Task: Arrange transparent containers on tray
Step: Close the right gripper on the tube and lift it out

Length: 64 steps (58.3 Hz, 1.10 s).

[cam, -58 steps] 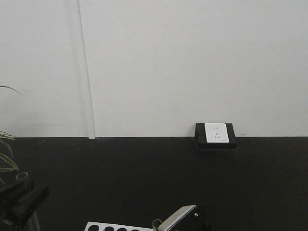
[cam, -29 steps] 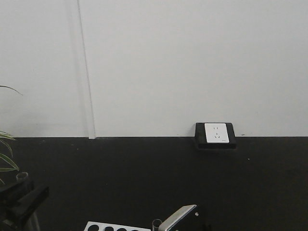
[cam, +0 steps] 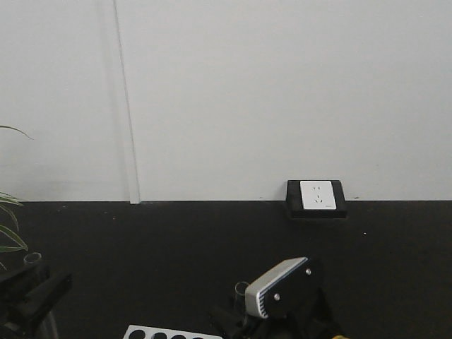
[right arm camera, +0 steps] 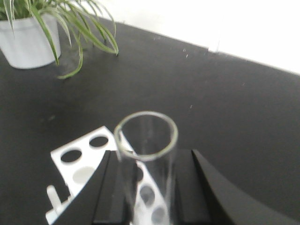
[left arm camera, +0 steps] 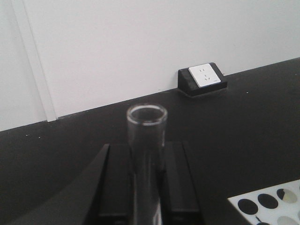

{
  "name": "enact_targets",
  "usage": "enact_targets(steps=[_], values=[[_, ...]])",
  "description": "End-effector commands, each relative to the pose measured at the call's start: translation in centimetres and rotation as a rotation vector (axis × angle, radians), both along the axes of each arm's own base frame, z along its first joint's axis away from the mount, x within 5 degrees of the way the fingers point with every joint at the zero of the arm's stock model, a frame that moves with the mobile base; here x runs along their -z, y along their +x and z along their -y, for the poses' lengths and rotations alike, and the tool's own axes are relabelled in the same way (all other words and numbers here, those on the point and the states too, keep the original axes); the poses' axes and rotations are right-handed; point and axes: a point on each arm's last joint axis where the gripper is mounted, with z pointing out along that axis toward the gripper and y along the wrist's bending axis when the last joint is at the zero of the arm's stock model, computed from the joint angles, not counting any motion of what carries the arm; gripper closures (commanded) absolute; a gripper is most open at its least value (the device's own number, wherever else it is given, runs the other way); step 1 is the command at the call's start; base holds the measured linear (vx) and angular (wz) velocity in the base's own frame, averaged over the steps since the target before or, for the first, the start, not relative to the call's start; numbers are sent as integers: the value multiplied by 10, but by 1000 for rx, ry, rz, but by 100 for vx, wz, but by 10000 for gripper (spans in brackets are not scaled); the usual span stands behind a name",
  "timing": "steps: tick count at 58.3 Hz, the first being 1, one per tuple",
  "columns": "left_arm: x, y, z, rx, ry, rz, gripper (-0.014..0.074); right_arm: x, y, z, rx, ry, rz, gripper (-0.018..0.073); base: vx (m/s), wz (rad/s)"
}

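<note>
Clerk: Item one to be entered: left gripper [left arm camera: 146, 149].

Checker: Entered; its black fingers [left arm camera: 115, 187] are closed to the width of the first test tube [left arm camera: 146, 157], which is pinched upright between them at the centre of the left wrist view; the flared rim is seen just above the fingertips; nothing else is held.

Clerk: Item two: right gripper [right arm camera: 147, 157].

Checker: Entered; likewise narrowed onto the second test tube [right arm camera: 149, 183], which is gripped upright at the centre of the right wrist view; its open mouth is turned towards the camera; the glass is somewhat blurred.

Clerk: Surroundings to be listed.

Checker: White rack [right arm camera: 86, 159] with round holes, recorded at lower left of the right wrist view, behind the second test tube; whether the two touch cannot be told; potted plant [right arm camera: 28, 42], upper left of the same view, in a white pot; wall socket [left arm camera: 203, 76], upper right of the left wrist view, mounted where the black table [left arm camera: 243, 140] meets the white wall [left arm camera: 117, 47].
</note>
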Motion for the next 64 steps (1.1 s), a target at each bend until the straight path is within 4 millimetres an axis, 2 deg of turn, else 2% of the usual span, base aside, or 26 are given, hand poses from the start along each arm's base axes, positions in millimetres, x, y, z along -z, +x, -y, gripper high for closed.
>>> enact_targets(steps=[1, 15, 20, 26, 36, 47, 55, 64], values=[[-22, 0, 1, 6, -58, 117, 548, -43, 1, 0, 1, 87, 107, 550, 0, 0], [-24, 0, 1, 6, -66, 127, 548, -101, 1, 4, 37, 75, 119, 550, 0, 0], [-31, 2, 1, 1, -92, 111, 548, -121, -1, 8, 50, 77, 126, 550, 0, 0], [-47, 4, 2, -4, -117, 104, 548, -135, -6, 13, 60, 94, 125, 550, 0, 0], [-74, 2, 1, -2, -143, 174, 548, -149, -16, 21, 62, 136, 156, 550, 0, 0], [-86, -25, -10, -10, -142, 195, 548, -166, -32, 35, 63, 166, 202, 550, 0, 0], [-92, -45, -18, -17, -130, 209, 548, -160, -33, 38, 72, 102, 155, 550, 0, 0], [-91, -50, -20, -23, -119, 183, 548, -161, -33, 38, 71, 107, 159, 550, 0, 0]])
